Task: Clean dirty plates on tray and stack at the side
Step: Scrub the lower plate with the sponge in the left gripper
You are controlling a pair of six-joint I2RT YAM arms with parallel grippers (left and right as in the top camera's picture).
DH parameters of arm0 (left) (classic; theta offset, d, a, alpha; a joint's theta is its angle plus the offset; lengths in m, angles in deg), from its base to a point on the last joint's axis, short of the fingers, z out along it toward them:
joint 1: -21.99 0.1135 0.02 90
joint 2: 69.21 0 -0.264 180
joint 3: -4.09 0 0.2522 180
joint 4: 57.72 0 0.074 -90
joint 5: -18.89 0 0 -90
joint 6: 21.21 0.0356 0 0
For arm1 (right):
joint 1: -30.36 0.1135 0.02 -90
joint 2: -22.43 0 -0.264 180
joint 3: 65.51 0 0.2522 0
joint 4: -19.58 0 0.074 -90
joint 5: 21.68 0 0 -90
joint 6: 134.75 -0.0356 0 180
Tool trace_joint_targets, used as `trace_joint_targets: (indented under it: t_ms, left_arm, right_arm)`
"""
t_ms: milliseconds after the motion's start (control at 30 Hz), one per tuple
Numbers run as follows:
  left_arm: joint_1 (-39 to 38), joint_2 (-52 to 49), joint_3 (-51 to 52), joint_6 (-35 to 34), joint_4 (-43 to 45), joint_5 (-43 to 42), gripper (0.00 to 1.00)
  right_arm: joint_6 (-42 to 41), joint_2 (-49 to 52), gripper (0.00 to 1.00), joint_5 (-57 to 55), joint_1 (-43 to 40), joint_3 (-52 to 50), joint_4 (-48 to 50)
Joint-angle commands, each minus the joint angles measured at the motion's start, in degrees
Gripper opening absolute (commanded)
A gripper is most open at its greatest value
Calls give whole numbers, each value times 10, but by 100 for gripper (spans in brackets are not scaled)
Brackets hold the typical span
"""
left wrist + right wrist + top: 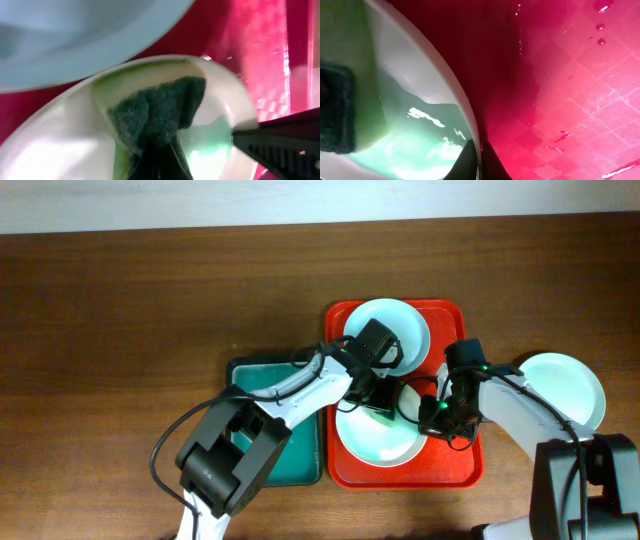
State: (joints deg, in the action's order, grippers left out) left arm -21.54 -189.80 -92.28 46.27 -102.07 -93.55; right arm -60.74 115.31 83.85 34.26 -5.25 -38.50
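Green sponge [160, 112] pinched in the left gripper [383, 398] scrubs a plate [375, 445] on the tray [470, 468], the right gripper [477, 161] clamping its rim; next, probably stacking it aside.

The tray [455, 472] sits on the worktop [120, 310] right of centre, with the basin [303, 455] just beside its left edge. On the tray, the rear plate [405, 330] lies behind and the front plate [375, 442] before it, near each other. The sponge [160, 112] is held against the front plate. The third plate [565, 385] lies on the worktop, right of the tray.
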Motion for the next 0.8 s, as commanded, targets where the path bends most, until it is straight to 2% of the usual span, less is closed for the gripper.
trace_joint_targets:
  t_ms: [0, 67, 133, 233, 333, 633, 700, 767]
  left_arm:
    - [-9, -15, 0, -3, 45, -69, 0]
    - [-17, -15, 0, -3, 62, -78, 0]
    - [-18, -16, 0, -3, 59, -49, 0]
    - [3, -15, 0, -3, 1, 96, 0]
    - [36, -15, -4, -4, -78, 158, 0]
    - [50, -15, -57, -3, -305, 160, 0]
    - [42, -15, -57, 12, -308, 119, 0]
    - [17, -15, -57, 31, -249, 58, 0]
  right_arm:
    - [7, 12, 4, -57, 0, -16, 2]
    - [7, 12, 4, -57, 0, -16, 2]
    - [7, 12, 4, -57, 0, -16, 2]
    - [7, 12, 4, -57, 0, -16, 2]
    - [7, 12, 4, -57, 0, -16, 2]
    - [7, 12, 4, -57, 0, -16, 2]
    - [7, 12, 4, -57, 0, -16, 2]
    - [7, 12, 4, -57, 0, -16, 2]
